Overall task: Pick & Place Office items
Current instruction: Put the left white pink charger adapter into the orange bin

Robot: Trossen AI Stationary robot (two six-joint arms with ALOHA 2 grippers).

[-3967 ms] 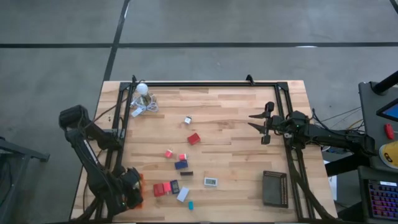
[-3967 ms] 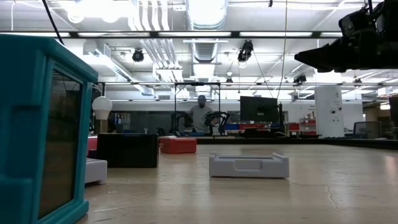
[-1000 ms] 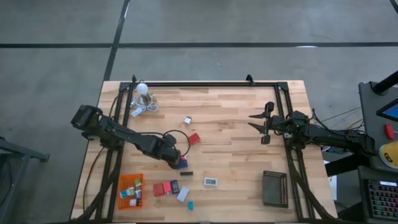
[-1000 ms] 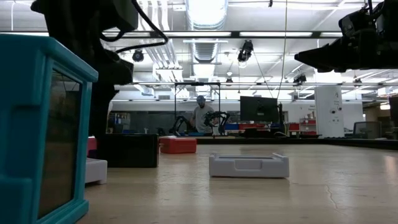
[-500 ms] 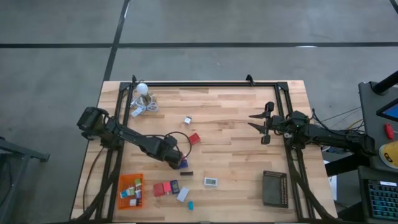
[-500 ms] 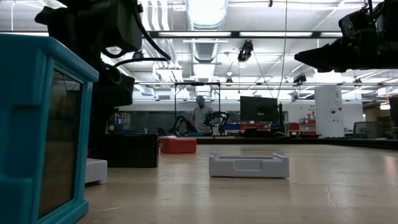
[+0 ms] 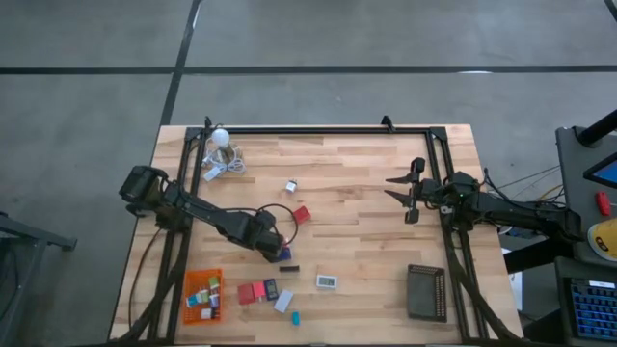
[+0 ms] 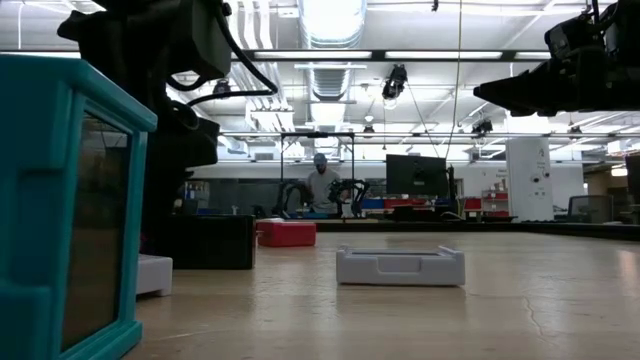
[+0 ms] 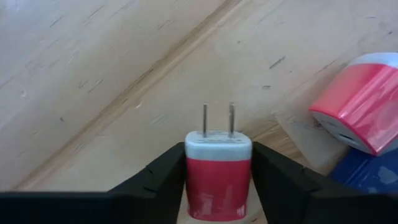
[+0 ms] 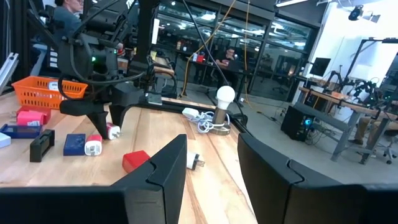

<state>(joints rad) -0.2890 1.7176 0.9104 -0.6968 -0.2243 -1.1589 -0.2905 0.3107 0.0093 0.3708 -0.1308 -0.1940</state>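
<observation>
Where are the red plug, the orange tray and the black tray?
red plug (image 9: 218, 180), left wrist view, middle of its red body
orange tray (image 7: 190, 283), high view, its upper left rim
black tray (image 7: 425, 291), high view, its ribbed middle

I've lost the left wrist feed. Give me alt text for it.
The left gripper closes on a small red plug adapter with a white top and two prongs, on the wooden table. Another red and white adapter lies beside it, over a blue piece.
</observation>
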